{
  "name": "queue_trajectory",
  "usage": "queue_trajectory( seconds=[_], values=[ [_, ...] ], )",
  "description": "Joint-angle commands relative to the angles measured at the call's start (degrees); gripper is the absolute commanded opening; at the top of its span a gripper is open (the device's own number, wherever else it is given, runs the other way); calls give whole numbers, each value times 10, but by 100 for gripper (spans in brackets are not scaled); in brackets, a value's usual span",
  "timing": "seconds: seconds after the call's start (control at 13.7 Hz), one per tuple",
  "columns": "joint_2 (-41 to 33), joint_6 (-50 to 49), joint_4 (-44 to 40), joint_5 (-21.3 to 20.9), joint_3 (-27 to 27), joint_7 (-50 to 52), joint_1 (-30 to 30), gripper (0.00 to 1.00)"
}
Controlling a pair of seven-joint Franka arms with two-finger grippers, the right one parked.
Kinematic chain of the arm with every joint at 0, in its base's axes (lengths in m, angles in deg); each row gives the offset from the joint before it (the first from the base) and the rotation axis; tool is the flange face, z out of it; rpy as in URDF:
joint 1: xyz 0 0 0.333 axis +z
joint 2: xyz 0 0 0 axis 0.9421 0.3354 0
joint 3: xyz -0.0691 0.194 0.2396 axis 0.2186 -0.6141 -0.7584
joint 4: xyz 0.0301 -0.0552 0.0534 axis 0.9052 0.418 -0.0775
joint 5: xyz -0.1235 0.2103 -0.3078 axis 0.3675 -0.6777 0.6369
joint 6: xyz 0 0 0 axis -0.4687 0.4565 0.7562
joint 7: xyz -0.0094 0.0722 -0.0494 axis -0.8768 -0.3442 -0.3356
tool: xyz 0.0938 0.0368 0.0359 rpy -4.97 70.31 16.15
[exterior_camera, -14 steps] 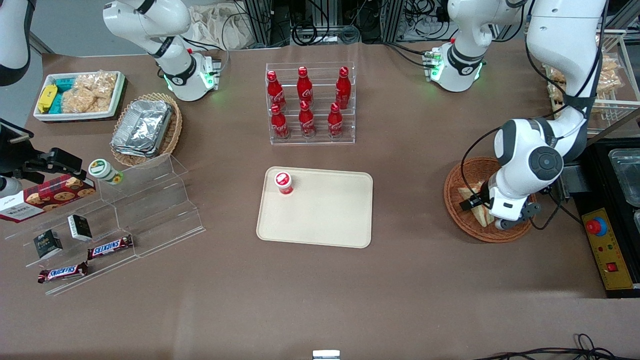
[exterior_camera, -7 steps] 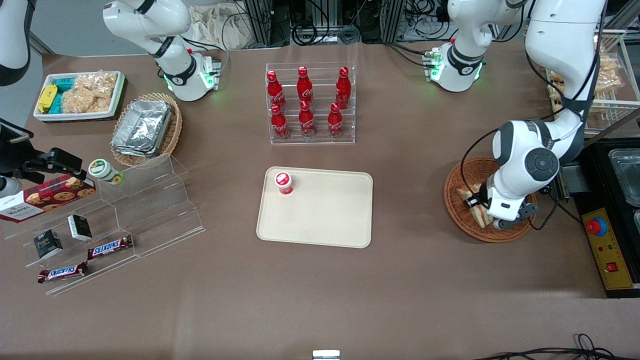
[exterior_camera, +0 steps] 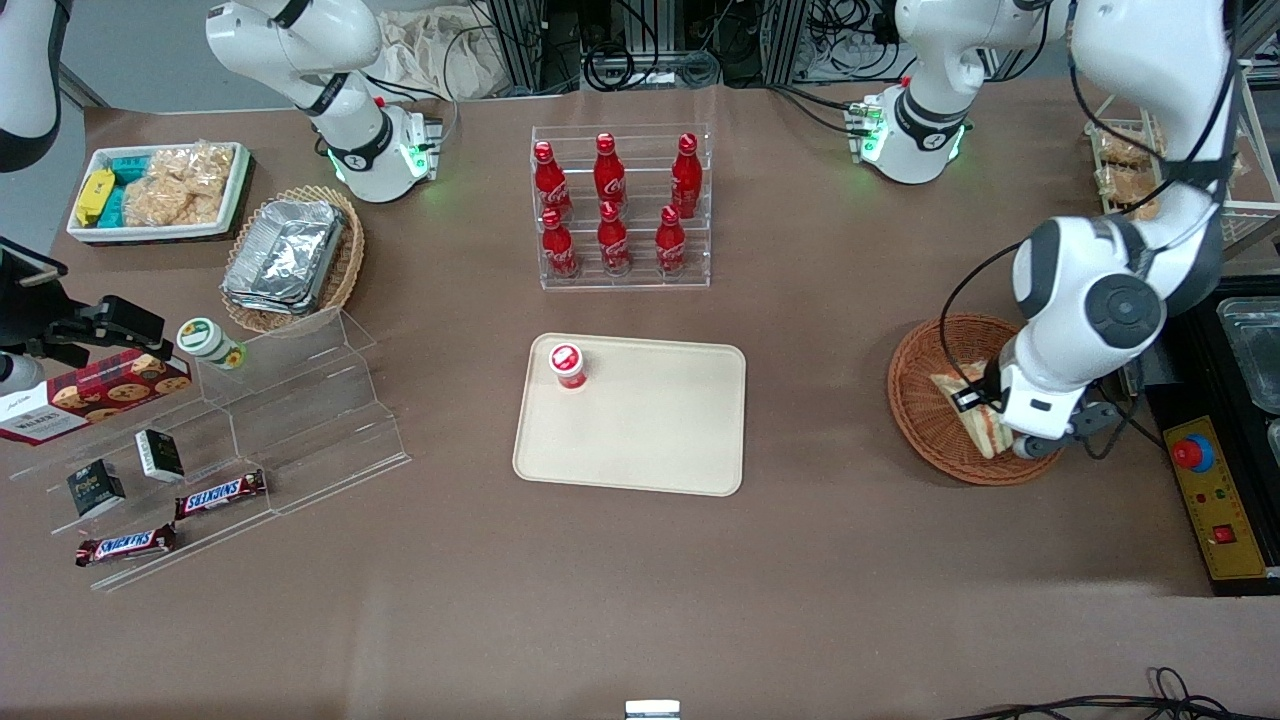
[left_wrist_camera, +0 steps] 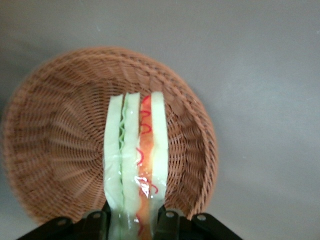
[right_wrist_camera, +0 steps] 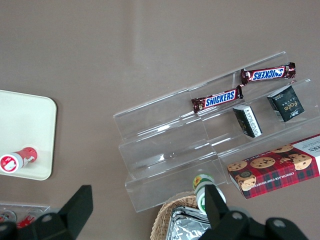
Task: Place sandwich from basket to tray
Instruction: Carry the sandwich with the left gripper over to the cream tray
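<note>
The sandwich (left_wrist_camera: 134,150), a clear-wrapped wedge of pale bread with red and green filling, is pinched at its base between my gripper's (left_wrist_camera: 132,221) black fingers (left_wrist_camera: 167,220). It hangs just above the round reddish-brown basket (left_wrist_camera: 55,140). In the front view the gripper (exterior_camera: 990,425) is over the basket (exterior_camera: 925,400) near the working arm's end of the table, with the sandwich (exterior_camera: 972,412) poking out from under the wrist. The cream tray (exterior_camera: 650,440) lies at the table's middle, well apart from the basket.
A small red-capped bottle (exterior_camera: 567,365) stands on the tray's corner. A clear rack of red cola bottles (exterior_camera: 620,210) stands farther from the front camera than the tray. A yellow control box with a red stop button (exterior_camera: 1195,455) sits beside the basket. Acrylic steps (exterior_camera: 290,420) with snacks lie toward the parked arm's end.
The left arm has risen and swung slightly toward its own end of the table, and the sandwich has come up off the basket's floor in the gripper.
</note>
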Motion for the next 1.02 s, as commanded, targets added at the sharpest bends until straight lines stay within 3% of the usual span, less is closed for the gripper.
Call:
queue_trajectory(
  seconds=[0.0, 0.44, 0.95],
  values=[
    [-27, -140, -102, -10, 23, 9, -6, 31],
    [-26, -373, -329, 1, 116, 35, -6, 31],
    [-4, -371, -379, 8, 297, 209, -6, 31]
  ],
)
